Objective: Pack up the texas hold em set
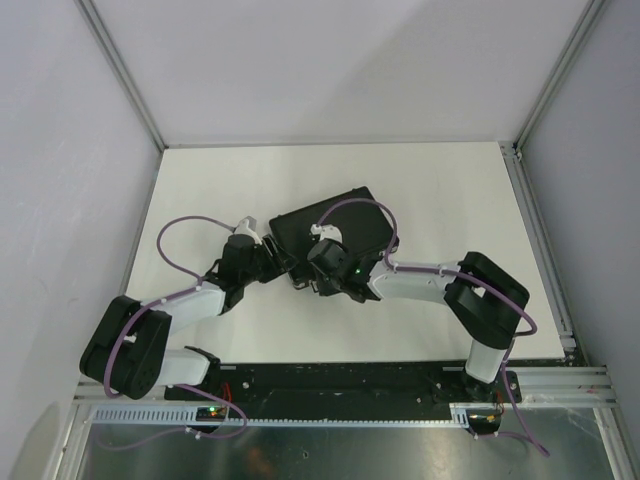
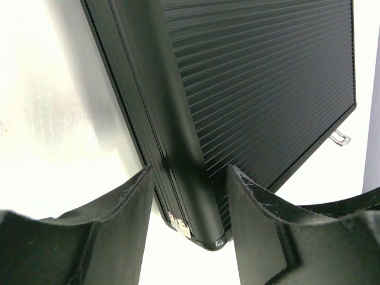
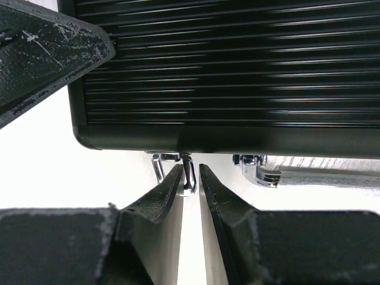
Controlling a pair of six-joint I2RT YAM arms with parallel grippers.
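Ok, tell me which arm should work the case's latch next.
Right: the right tool pinches the small silver metal latch on the closed black ribbed briefcase; the left tool only straddles a corner.

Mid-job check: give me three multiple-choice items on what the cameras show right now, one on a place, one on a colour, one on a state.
1. Where are the right jaws?
A. pinching the silver latch on the edge of the case
B. lying flat on top of the lid
C. hanging well clear of the case

2. What colour is the case's ribbed shell?
A. red
B. black
C. white

3. What state is the case in?
A. lid standing open
B. closed
C. split into two separate pieces

Answers:
1 A: the right wrist view shows the latch between the nearly closed jaws.
2 B: both wrist views show black ribs.
3 B: the left wrist view shows its two halves meeting at a tight seam.
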